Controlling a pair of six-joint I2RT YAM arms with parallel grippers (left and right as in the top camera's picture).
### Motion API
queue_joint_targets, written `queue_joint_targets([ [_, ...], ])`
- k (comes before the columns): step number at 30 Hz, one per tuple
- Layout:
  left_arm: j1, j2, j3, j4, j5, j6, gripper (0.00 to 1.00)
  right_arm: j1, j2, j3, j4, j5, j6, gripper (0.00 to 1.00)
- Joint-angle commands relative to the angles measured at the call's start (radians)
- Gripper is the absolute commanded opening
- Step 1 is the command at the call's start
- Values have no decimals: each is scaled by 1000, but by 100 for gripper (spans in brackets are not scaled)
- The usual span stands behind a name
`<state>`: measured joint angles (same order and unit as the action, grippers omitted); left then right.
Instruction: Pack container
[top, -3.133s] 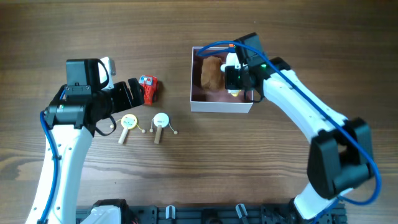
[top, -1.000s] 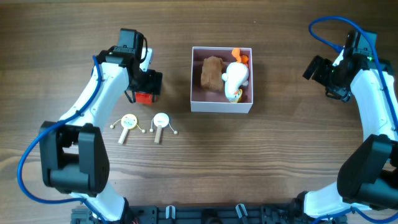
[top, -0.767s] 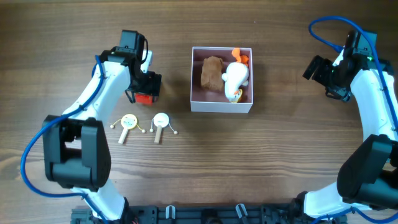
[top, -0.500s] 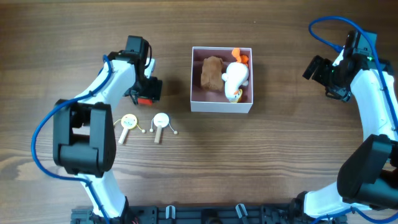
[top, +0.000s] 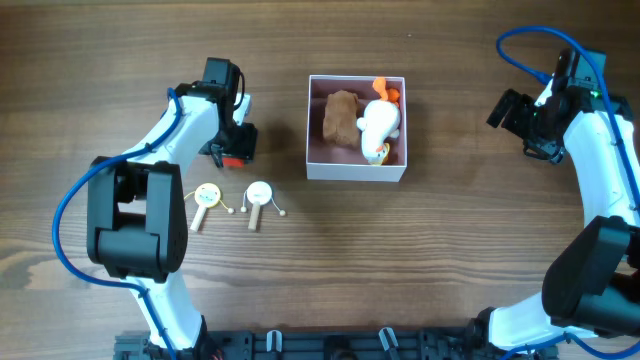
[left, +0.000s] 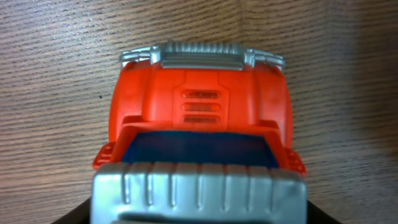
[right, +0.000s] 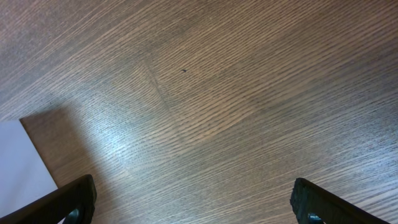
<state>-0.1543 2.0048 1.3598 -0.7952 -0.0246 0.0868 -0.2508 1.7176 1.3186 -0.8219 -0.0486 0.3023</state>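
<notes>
Overhead, the right gripper (top: 512, 110) had pulled clear of the square, shallow white-walled container with a pink inside (top: 356, 171) and hung over bare wood well off to that box's right side. The white plush duck with orange trim (top: 380, 120) it had been lowering three seconds earlier now lay inside, touching the brown plush block (top: 341, 115). So two toys were packed.

The left gripper (top: 235, 146) had swung in and settled over the red plastic toy truck (top: 232, 159), which had shifted slightly from its earlier spot and sat well to the left of the container. In the last half second this arm barely moved. The two small round wooden rattle drums on sticks (top: 232, 197) lay untouched, near the jaws on the side towards the robot's base.

From the left wrist, the truck filled the frame, its grey bumper at the far end, lying squarely in the line of the jaws. Only dark slivers of the fingers showed at the bottom corners, so I could not tell whether they had clamped on it.

From the right wrist, the fingers (right: 74, 200) stood spread wide with only wood grain between them, released and empty. A white corner, probably the container, showed beyond the left one.

By my reading, the truck was next in turn, with the drums still to follow.
</notes>
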Motion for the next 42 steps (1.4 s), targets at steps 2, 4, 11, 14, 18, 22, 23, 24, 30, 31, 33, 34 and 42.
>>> queue_joint_targets([
  [2, 2, 41, 2, -16, 61, 10, 54, -5, 5, -3, 7, -13, 13, 100],
  [4, 2, 23, 13, -39, 61, 10, 53, -5, 5, -3, 7, -13, 13, 100],
  [11, -35, -88, 165, -254, 61, 6, 48, -5, 5, -3, 7, -13, 13, 100],
  [14, -84, -135, 240, -325, 61, 6, 46, -5, 5, -3, 7, -13, 13, 100],
  [18, -208, -219, 327, -328, 61, 6, 45, -5, 5, -3, 7, -13, 13, 100],
  [22, -351, -256, 331, -203, 61, 84, 42, -5, 5, -3, 7, -13, 13, 100],
  [23, -389, -256, 331, -175, 61, 124, 41, -5, 5, -3, 7, -13, 13, 100],
  [24, -424, -252, 330, -151, 61, 169, 40, -5, 5, -3, 7, -13, 13, 100],
  [30, -554, -158, 327, -94, 61, 414, 39, -5, 5, -3, 7, -13, 13, 100],
  [31, -559, -138, 327, -89, 61, 449, 37, -5, 5, -3, 7, -13, 13, 100],
  [33, -562, -99, 327, -80, 61, 517, 35, -5, 5, -3, 7, -13, 13, 100],
  [34, -562, -84, 327, -76, 61, 538, 35, -5, 5, -3, 7, -13, 13, 100],
  [42, -562, -13, 327, -45, 90, 662, 40, -5, 5, -3, 23, -13, 14, 100],
])
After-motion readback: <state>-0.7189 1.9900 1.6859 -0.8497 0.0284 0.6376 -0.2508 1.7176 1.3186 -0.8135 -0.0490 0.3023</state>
